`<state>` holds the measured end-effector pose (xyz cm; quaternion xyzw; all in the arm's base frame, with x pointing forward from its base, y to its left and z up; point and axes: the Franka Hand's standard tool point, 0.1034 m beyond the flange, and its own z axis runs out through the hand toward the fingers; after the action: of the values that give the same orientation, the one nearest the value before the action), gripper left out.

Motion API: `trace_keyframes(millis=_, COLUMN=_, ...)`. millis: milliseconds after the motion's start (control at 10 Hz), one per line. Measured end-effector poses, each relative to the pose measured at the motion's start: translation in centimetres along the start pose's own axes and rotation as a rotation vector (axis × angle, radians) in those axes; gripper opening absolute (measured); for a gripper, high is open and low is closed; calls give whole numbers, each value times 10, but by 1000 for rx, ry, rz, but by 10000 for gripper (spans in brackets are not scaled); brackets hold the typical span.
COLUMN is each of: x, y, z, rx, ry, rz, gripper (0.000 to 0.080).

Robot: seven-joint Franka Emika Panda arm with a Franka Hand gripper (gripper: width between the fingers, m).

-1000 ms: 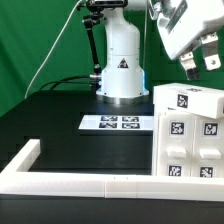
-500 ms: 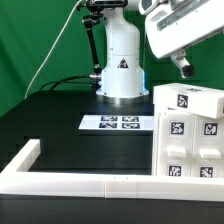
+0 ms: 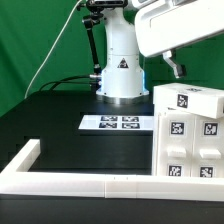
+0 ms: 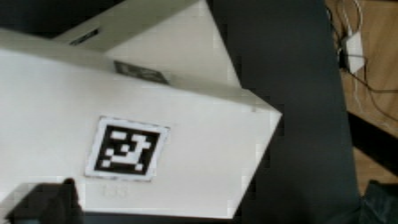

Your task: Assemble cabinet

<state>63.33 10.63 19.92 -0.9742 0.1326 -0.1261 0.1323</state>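
Observation:
The cabinet [image 3: 186, 135] is a white blocky box with black-and-white tags, standing at the exterior view's right on the black table. In the wrist view its white top panel [image 4: 160, 110] with one tag fills most of the picture from above. My gripper [image 3: 172, 67] hangs above the cabinet's top, clear of it. In the wrist view my gripper [image 4: 214, 212] has its two dark fingertips [image 4: 43, 204] far apart at the picture's edge, with nothing held between them. It is open and empty.
The marker board [image 3: 118, 123] lies flat on the table in front of the robot base [image 3: 121, 70]. A long white rail frame [image 3: 70, 183] borders the table's near edge. A green curtain stands behind.
The gripper has turned above the cabinet's top, staying at about the same height. The cabinet has not moved.

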Motion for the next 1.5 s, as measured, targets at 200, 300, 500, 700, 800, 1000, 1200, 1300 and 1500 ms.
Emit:
trace_keyframes(millis=200, x=-1, y=6, z=6, rx=-5, ry=-65, rz=-351, gripper=797)
trace_keyframes(millis=300, x=-3, y=8, z=13, rx=-10, ry=-143, rz=-442, gripper=797)
trace_keyframes(millis=500, x=2, y=16, z=28, rx=-15, ry=-272, rz=-567, gripper=797)
trace_keyframes(millis=700, x=6, y=17, z=28, rx=-7, ry=-257, rz=-714, gripper=797)
trace_keyframes(millis=800, x=6, y=18, z=28, rx=0, ry=-258, rz=-772, gripper=797)
trace_keyframes(millis=1000, x=9, y=20, z=27, rx=4, ry=-240, rz=-865, gripper=797)
trace_keyframes(millis=1200, x=5, y=21, z=33, rx=6, ry=-219, rz=-973, gripper=797)
trace_keyframes(millis=1300, x=4, y=22, z=34, rx=-2, ry=-205, rz=-965, gripper=797)
trace_keyframes(millis=1500, x=0, y=25, z=39, rx=-15, ry=-186, rz=-939, gripper=797)
